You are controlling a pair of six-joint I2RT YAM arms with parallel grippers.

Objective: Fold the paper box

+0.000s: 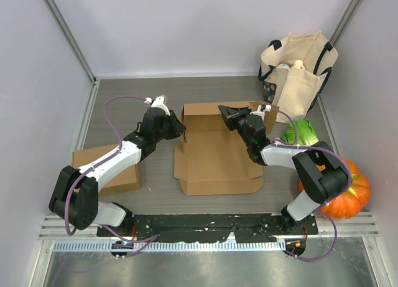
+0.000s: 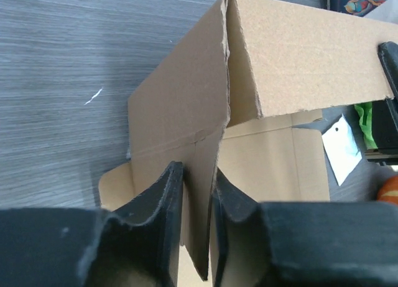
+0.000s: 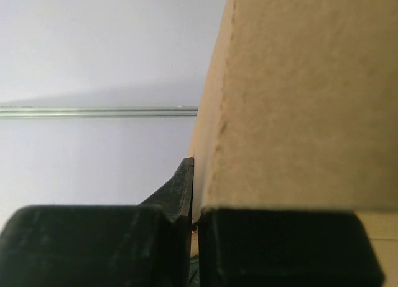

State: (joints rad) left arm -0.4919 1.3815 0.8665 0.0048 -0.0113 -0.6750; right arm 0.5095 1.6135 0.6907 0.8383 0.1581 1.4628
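At the right end effector (image 1: 224, 111), paper box (image 1: 214, 159) edge sits pinched.

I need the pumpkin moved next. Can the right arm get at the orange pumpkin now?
Probably not yet: the right hand is shut on the raised flap of the flat brown cardboard box, and the round orange pumpkin sits tucked beside that arm's elbow.

We see two arms, the left arm (image 1: 106, 165) and the right arm (image 1: 311, 169), each built of smooth white shells between bulky black joint housings. A thin purple cable (image 1: 109, 112) loops along each one. Each arm ends in a matte black gripper, the left gripper (image 1: 177, 127) and the right gripper (image 1: 225, 111), with thick, slightly scuffed fingers (image 2: 168, 200). Both bases sit on a flat black mounting plate (image 1: 205, 225) at the desk's near edge
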